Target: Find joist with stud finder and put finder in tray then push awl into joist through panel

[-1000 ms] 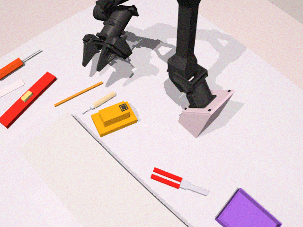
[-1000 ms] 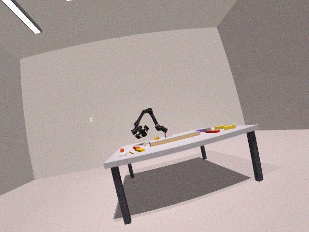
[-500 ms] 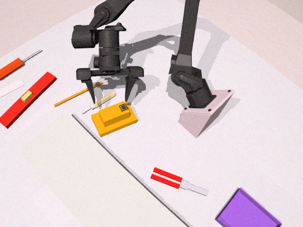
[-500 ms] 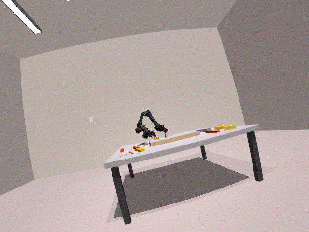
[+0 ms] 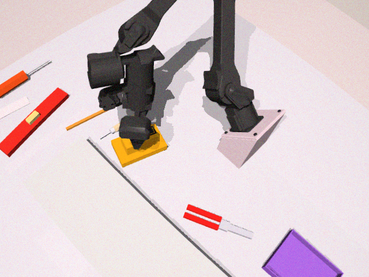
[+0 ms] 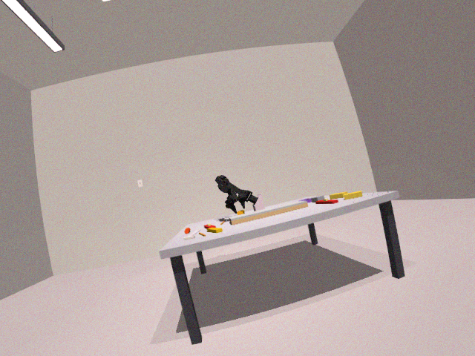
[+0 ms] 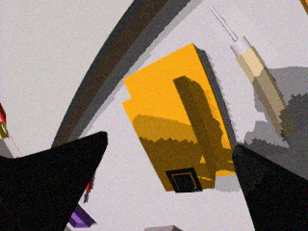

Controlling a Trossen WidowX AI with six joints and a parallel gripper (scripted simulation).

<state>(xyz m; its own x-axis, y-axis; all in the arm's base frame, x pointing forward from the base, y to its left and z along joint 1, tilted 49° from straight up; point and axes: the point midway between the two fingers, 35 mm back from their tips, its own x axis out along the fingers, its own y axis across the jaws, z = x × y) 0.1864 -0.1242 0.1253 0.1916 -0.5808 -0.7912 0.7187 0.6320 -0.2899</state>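
Grey-walled room, white table (image 5: pixel 297 167) standing on dark legs. Claw (image 5: pixel 135 139) hovering directly over yellow stud finder (image 5: pixel 131 153), fingers spread wide apart, gripping nothing. Stud finder lying flat on table, just beside corner of pale floor panel (image 5: pixel 104 214). Awl (image 7: pixel 260 80) lying just beside stud finder. Purple tray (image 5: pixel 302 257) sitting well apart, along panel's edge.

Orange-handled screwdriver (image 5: pixel 13 82) at left edge, upper part of top view, metal shaft pointing up-right. White strip (image 5: pixel 13 107) just below it. Red spirit level (image 5: pixel 33 120) with yellow vial, lying diagonally at left. Thin orange pencil (image 5: pixel 85 119) right of level. Red-handled pliers with grey jaws, lower centre. Two yellow blocks (image 6: pixel 346 194) at far right end of table (image 6: pixel 268 225), exterior view.
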